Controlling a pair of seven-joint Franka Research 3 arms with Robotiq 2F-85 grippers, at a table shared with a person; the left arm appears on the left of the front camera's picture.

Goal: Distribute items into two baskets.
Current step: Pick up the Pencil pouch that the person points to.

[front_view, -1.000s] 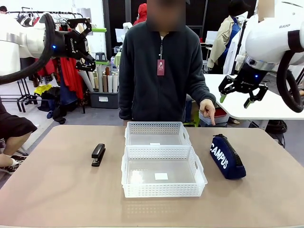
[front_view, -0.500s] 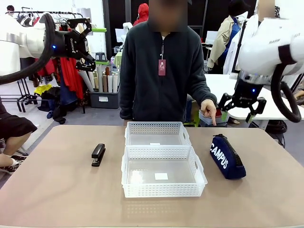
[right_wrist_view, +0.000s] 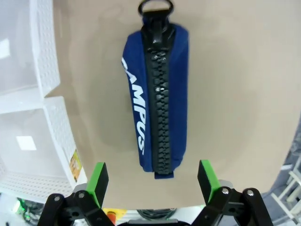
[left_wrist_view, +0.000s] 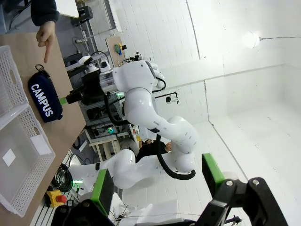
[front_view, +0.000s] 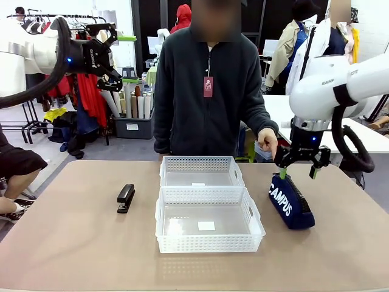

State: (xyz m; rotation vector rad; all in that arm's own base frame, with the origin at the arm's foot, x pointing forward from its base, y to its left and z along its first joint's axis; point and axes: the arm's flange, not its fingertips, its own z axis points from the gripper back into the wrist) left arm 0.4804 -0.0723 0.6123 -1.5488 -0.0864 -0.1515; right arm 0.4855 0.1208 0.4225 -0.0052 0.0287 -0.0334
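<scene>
Above the pouch [front_view: 290, 204], at the right of the tabletop [front_view: 73, 243], the right gripper [front_view: 296, 173] has been lowered, spread and empty, so a grasp is judged near. The left gripper [front_view: 121, 61] is held high, also spread; the stapler [front_view: 126, 198] and 2 baskets [front_view: 209, 244] lie untouched.

We find the pouch [right_wrist_view: 157, 99] to be of navy cloth, soft and matt, with white printed lettering. Its zip [right_wrist_view: 161, 108] runs in chunky black teeth with a slight plastic sheen and ends in a dark ring pull [right_wrist_view: 155, 8] whose material we cannot settle. The near basket [front_view: 209, 243] and the far basket [front_view: 200, 163] are white moulded plastic with lattice sides and smooth, faintly glossy floors. The stapler [front_view: 126, 198] presents a black casing with a mild gloss. The table [front_view: 73, 243] has a smooth, matt tan top. On the right gripper [right_wrist_view: 153, 179] we note matt green pads [right_wrist_view: 99, 181] on dull black fingers. The right arm [front_view: 322, 91] has a glossy white shell.
</scene>
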